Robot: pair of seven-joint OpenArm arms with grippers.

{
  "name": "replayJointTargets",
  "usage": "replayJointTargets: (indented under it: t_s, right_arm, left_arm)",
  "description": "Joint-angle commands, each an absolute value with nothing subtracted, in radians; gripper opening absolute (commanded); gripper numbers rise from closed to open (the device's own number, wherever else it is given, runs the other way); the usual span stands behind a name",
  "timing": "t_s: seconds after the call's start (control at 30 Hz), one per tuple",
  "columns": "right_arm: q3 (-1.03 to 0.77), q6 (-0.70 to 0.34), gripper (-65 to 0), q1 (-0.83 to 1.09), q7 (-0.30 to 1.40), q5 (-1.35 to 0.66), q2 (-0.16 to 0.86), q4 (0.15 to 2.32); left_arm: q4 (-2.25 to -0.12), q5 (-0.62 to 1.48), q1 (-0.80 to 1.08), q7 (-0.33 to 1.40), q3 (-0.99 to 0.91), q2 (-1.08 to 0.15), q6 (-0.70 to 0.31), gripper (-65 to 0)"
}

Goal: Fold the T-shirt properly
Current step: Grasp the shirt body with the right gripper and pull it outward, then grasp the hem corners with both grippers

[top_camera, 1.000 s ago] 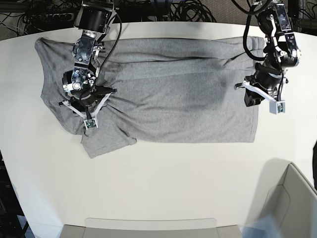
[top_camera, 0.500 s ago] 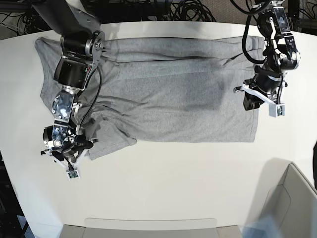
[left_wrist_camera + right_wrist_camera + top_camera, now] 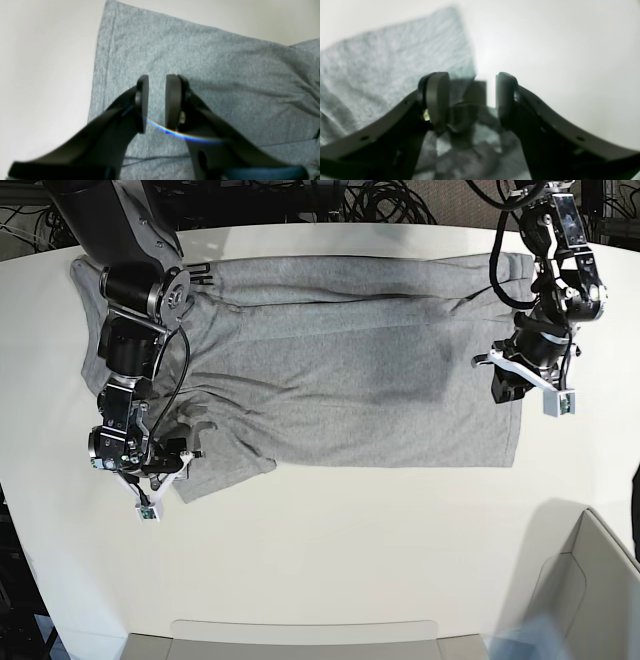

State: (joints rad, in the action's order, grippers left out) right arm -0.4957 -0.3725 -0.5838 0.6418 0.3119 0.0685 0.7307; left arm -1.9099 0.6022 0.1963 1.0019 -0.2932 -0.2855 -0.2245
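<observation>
Currently the T-shirt lies spread on the table, largely unfolded. Left end effector hovers, narrowly parted, empty; right end effector is spread at the sleeve corner.

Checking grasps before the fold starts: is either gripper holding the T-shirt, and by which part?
Nothing is held. The left gripper hovers open above the T-shirt near its hem; the right gripper is open at the sleeve edge.

Heather-grey T-shirt lies flat, plain side up, spread lengthwise across the table; sleeve rumpled, creases throughout.
</observation>
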Motion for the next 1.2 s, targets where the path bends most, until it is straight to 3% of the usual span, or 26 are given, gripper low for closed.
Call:
replayJointTargets:
  t_s: [0.0,0.17,0.37,0.53,0.93,1.17]
  right_arm:
    - [-0.492,-0.371,-34.5,-0.636,0.616,0.306,0.084,0.714]
    - [-0.49,-0.369,-34.5,-0.68,0.578,0.308,0.091,0.578]
    - [-0.487,-0.369,-34.5,-0.653,0.581,0.309,0.087,0.567]
    - [-0.486,-0.369,-34.5,-0.644,0.581,0.309,0.09,0.573]
    - [-0.352,-0.369,-34.5,-0.688,0.578,0.308,0.107,0.476]
    - [-0.346,-0.369,-34.6,-0.668,0.581,0.308,0.105,0.46]
  left_arm:
    - [-1.925,0.61,0.188,0.986,-0.295,-0.298,-0.225,-53.4]
    - [-1.925,0.61,0.188,0.989,-0.294,-0.298,-0.225,-53.4]
    - [-1.925,0.61,0.156,1.041,-0.298,-0.298,-0.225,-52.8]
    - [-1.877,0.61,0.061,1.115,-0.294,-0.298,-0.229,-43.4]
    - [-1.856,0.611,0.025,1.121,-0.292,-0.298,-0.231,-43.1]
    - [-1.741,0.611,-0.03,1.118,-0.292,-0.312,-0.234,-41.5]
